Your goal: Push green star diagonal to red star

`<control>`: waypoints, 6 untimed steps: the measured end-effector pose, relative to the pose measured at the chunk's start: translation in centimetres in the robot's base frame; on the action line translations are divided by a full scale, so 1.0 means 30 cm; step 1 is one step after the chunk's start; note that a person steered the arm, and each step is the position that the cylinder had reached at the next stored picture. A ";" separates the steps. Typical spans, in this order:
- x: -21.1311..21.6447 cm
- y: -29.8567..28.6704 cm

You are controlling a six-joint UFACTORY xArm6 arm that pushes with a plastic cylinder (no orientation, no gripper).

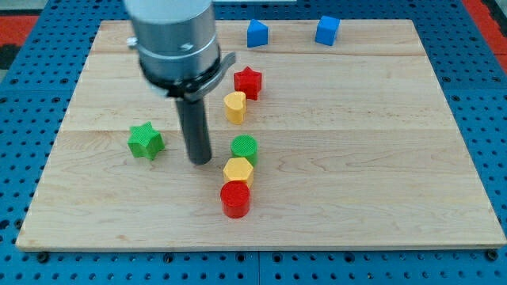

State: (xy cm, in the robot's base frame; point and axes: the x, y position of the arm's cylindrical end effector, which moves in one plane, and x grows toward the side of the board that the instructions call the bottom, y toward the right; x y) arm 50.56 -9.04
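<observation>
The green star (146, 141) lies on the wooden board (380, 158) at the view's left of centre. The red star (247, 81) lies above the centre, toward the view's top. My tip (200, 161) rests on the board just to the right of the green star, a short gap away, and to the left of the green round block (245, 148). The red star is up and to the right of my tip.
A yellow heart-like block (234, 106) sits just below-left of the red star. Below the green round block come a yellow hexagon block (238, 170) and a red round block (235, 198). Two blue blocks, one (257, 33) and another (327, 30), sit at the top edge.
</observation>
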 end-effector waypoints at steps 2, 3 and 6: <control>-0.177 -0.241; -0.428 -0.198; -0.693 -0.280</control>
